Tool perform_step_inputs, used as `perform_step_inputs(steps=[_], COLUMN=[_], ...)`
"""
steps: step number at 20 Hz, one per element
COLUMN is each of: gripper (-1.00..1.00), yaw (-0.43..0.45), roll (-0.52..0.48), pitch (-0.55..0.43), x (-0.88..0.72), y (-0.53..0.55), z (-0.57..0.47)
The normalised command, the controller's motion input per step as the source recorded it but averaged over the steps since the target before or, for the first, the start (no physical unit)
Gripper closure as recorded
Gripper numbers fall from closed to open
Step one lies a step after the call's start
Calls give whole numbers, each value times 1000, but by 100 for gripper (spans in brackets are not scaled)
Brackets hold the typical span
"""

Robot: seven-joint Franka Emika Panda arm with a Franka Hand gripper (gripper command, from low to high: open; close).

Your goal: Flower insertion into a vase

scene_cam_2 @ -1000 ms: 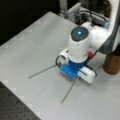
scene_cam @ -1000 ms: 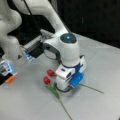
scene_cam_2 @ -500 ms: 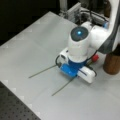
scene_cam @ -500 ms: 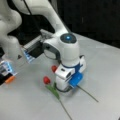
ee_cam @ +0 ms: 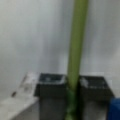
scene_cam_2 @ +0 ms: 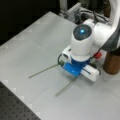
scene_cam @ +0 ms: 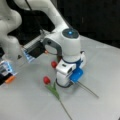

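flowers, two of them, are at the grey table [scene_cam: 105,75]: one flower [scene_cam: 46,80] with a red bud is resting just beside the gripper [scene_cam: 65,83], the second flower [scene_cam: 54,64] (bud half hidden) just being lifted by it. the gripper is low over the table, its fingers [ee_cam: 51,96] pressing on that green stem [ee_cam: 76,50] from both sides. the brown vase [scene_cam_2: 112,62] is standing upright at a front view's right, holding no flower.

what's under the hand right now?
A green flower stem is held just above the table between the hand's fingers, which close on it. The hand covers that flower's middle stretch; a second red flower lies beside it.
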Motion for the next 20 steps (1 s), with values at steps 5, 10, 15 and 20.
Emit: perform_step_inputs(steps=[5, 10, 15, 20], gripper=[100, 100, 100, 100], yaw=[-3, 16, 68, 102], roll=[-25, -5, 15, 59], pitch=[-183, -120, -144, -77], x=[-175, -226, -192, -173], y=[-44, -72, -82, -91], z=[434, 190, 292, 153])
